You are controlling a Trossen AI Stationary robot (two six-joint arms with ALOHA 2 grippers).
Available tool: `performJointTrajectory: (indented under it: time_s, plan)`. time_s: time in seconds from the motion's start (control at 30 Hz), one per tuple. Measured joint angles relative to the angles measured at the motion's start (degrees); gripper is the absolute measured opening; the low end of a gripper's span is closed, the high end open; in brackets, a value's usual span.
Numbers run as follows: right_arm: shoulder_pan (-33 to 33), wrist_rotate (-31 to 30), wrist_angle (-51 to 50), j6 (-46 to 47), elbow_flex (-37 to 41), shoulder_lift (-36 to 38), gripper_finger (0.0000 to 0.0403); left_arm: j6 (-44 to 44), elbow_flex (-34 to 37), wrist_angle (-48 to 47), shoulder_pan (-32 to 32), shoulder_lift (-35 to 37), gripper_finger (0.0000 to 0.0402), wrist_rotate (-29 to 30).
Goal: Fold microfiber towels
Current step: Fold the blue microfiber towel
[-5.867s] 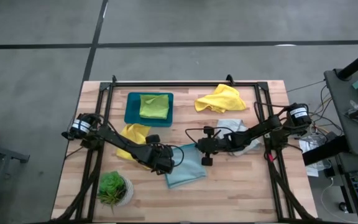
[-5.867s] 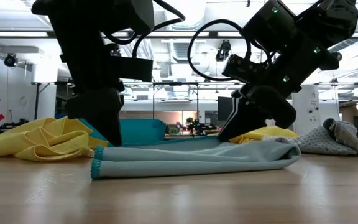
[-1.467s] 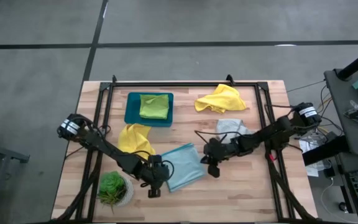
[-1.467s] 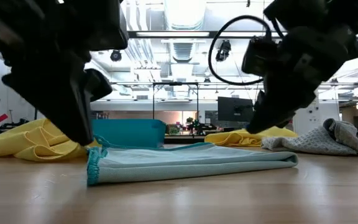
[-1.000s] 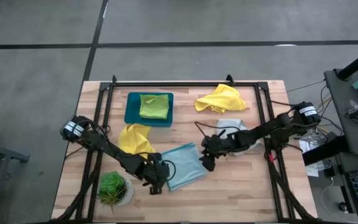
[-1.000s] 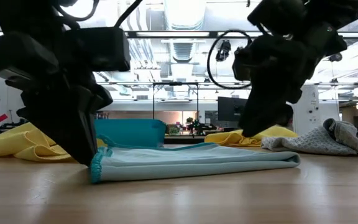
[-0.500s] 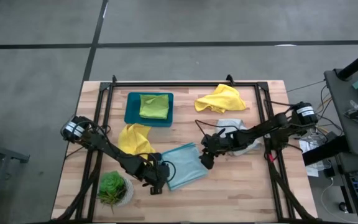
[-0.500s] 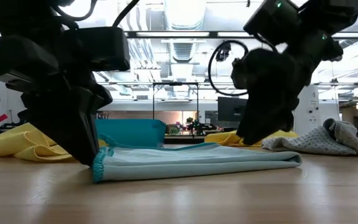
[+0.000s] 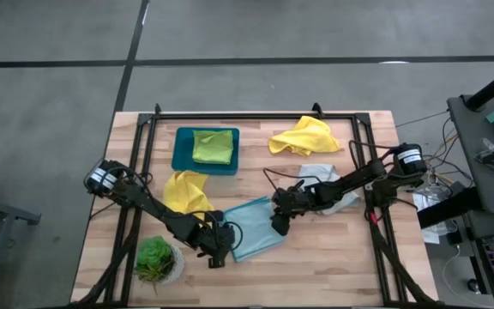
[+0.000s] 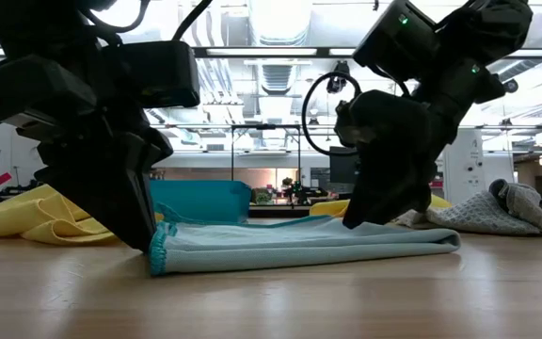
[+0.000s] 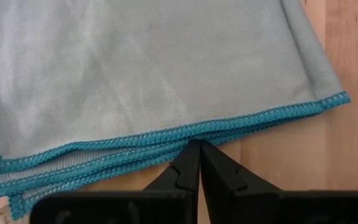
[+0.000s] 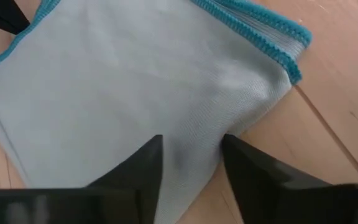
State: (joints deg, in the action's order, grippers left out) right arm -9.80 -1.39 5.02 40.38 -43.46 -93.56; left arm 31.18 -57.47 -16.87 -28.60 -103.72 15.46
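Nearest the front edge of the wooden table [image 9: 333, 257], the small potted plant [image 9: 155, 259] stands at the left corner, just beside the left arm's forearm. Right of it, the left gripper [image 9: 216, 255] sits low on the near left corner of the folded light blue towel [image 9: 254, 228]; in the left wrist view its two fingers are pressed together with no gap, their tips meeting the teal-stitched hem [image 11: 185, 134], though whether any layer is actually pinched between them cannot be told. From the low view the towel's left end shows just right of this gripper's fingertips.

The right gripper [image 9: 277, 223] is down at the towel's right edge, fingers [image 12: 135, 171] parted and resting on the cloth; the fabric shows between them, and it grips nothing that can be made out. The towel lies flat in several layers at the table's middle.

Farther back, a crumpled yellow towel [image 9: 185, 190] lies left of the blue one, partly crossed by the left arm, and the pale grey towel [image 9: 317, 176] sits behind the right arm's wrist. Beyond those, the teal tray [image 9: 181, 154] holds the folded lime green towel [image 9: 213, 146], and a second yellow towel [image 9: 304, 136] is heaped near the far right rail.
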Motion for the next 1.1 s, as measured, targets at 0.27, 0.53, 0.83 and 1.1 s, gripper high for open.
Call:
performJointTrajectory:
  time_s: [0.27,0.53,0.83,1.1]
  plan:
    - [0.4,0.2,-1.1,-2.0,-0.3,0.8,0.0018,0.0,0.1,1.9,0.0,-0.1,0.0,1.6]
    - [3.5,0.4,-11.3,-3.9,-0.3,7.0,0.0013,0.0,1.2,3.3,0.1,-0.4,0.0,5.6]
    - [7.3,0.4,-21.7,-4.5,-0.3,15.1,0.0013,-0.9,5.7,15.6,2.8,-0.4,0.0,8.8]
    - [7.6,0.3,-27.3,-4.4,-3.6,15.8,0.0013,-6.5,7.1,22.8,6.1,-2.3,0.0,9.0]
